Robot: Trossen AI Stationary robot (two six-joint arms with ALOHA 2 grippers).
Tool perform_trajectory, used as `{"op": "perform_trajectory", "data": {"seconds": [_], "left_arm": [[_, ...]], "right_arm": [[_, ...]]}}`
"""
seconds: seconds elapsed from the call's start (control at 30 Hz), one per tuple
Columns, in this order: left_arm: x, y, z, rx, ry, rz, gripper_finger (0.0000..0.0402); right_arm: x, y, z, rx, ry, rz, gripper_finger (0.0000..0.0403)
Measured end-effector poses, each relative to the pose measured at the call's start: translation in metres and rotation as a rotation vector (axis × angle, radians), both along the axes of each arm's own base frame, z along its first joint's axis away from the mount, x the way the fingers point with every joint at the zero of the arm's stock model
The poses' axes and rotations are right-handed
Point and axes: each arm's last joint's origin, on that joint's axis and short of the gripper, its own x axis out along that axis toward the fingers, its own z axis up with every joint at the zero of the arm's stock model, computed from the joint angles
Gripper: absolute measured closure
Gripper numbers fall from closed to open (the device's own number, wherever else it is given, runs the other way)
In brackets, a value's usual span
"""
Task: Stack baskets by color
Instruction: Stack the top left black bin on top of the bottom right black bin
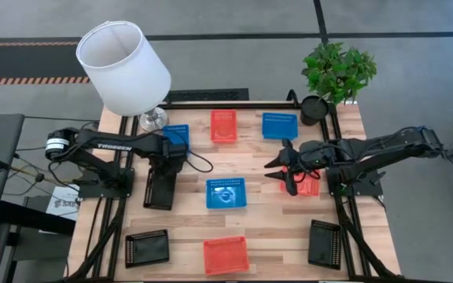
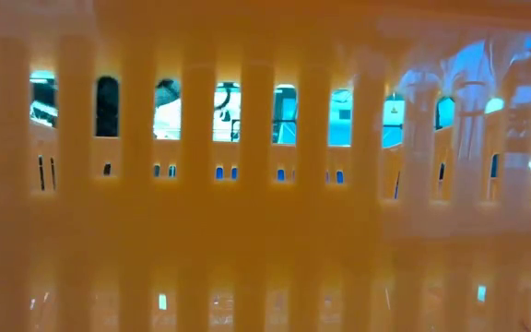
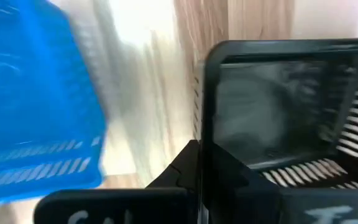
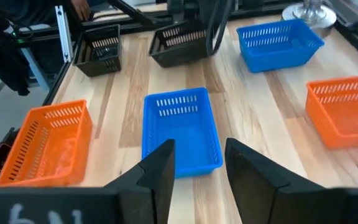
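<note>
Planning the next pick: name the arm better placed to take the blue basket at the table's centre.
Right. Its open claw faces the centre blue basket, while the left claw is shut on a black basket.

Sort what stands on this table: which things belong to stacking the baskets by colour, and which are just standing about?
Belong to the job:
three blue baskets
three red-orange baskets
three black baskets

Just standing about:
white lamp, at the table's far edge
potted plant, at the far edge too
</note>
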Motion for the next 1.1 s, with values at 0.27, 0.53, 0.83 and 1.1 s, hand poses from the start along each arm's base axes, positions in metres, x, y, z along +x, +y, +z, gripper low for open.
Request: {"op": "perform_trajectory", "data": {"seconds": [0.27, 0.53, 0.83, 1.1], "left_arm": [[0.017, -0.006, 0.075, -0.133, -0.098, -0.004, 0.0402], [0.055, -0.016, 0.118, -0.175, -0.522, -0.04, 0.0402], [0.116, -0.061, 0.116, -0.285, -0.857, 0.063, 0.0401], [0.195, -0.133, 0.099, -0.335, -1.264, 0.054, 0.0401]], "right_arm": [[-0.011, 0.004, 0.032, 0.258, 0.135, -0.061, 0.0253], [-0.032, 0.03, 0.044, 0.523, 0.34, -0.154, 0.0272], [-0.074, 0.072, 0.046, 0.453, 0.362, -0.071, 0.0299], [-0.119, 0.092, 0.05, 0.446, 0.363, 0.053, 0.0326]]}}
